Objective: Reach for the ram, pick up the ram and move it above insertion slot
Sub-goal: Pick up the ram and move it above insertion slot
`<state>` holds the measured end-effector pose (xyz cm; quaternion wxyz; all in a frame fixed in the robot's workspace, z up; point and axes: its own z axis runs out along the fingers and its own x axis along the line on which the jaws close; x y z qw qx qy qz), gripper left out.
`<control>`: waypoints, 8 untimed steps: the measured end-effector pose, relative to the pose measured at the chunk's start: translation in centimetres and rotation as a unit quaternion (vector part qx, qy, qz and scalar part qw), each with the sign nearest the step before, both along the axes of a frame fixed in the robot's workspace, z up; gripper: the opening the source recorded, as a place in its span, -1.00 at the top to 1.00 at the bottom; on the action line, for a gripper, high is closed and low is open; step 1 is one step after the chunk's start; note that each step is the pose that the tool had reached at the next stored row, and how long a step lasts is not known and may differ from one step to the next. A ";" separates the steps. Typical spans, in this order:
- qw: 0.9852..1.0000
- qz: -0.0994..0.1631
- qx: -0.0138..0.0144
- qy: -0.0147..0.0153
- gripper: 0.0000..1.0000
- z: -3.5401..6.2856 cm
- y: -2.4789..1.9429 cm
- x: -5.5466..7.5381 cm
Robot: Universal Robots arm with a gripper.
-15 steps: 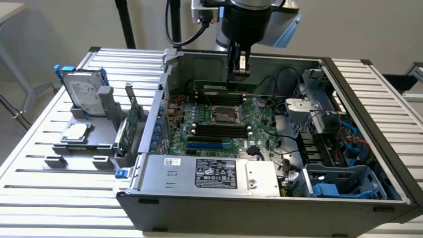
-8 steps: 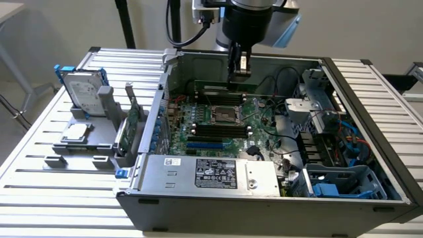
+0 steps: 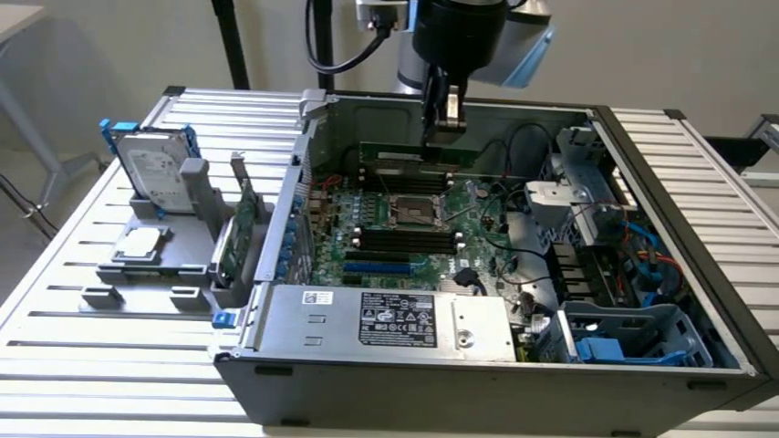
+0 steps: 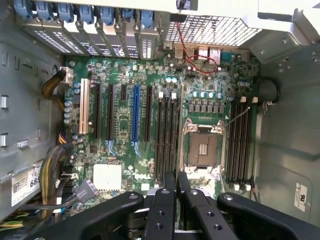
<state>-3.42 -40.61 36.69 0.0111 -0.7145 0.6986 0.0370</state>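
Inside computer case point(image 3: 681, 274), tool point(image 3: 446, 128) grips ram point(image 3: 417, 153).

A slatted aluminium table point(image 3: 73, 274) carries an open computer case point(image 3: 487, 365), which stands across the middle and reaches to the table's front edge. Just beside the case, toward the exterior view's left, a grey parts holder point(image 3: 152, 265) rests on the slats, with a silver hard drive point(image 3: 156, 169) standing upright in it.

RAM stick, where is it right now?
In the exterior view the ram hangs from the end effector inside the open computer case, above the motherboard near the back wall.
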 end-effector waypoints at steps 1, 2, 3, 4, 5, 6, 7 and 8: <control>1.000 0.000 -0.002 0.000 0.73 0.08 -0.01 0.0; 1.000 0.000 -0.005 0.000 0.73 0.17 -0.02 0.1; 1.000 0.000 -0.007 0.000 0.73 0.26 -0.05 0.1; 1.000 0.000 -0.009 0.000 0.73 0.34 -0.08 0.1; 1.000 0.000 -0.011 0.000 0.73 0.40 -0.18 0.1; 1.000 0.000 -0.011 0.000 0.73 0.43 -0.27 0.1; 1.000 0.000 -0.012 0.000 0.73 0.45 -0.37 0.1; 1.000 0.000 -0.012 0.000 0.73 0.46 -0.44 0.2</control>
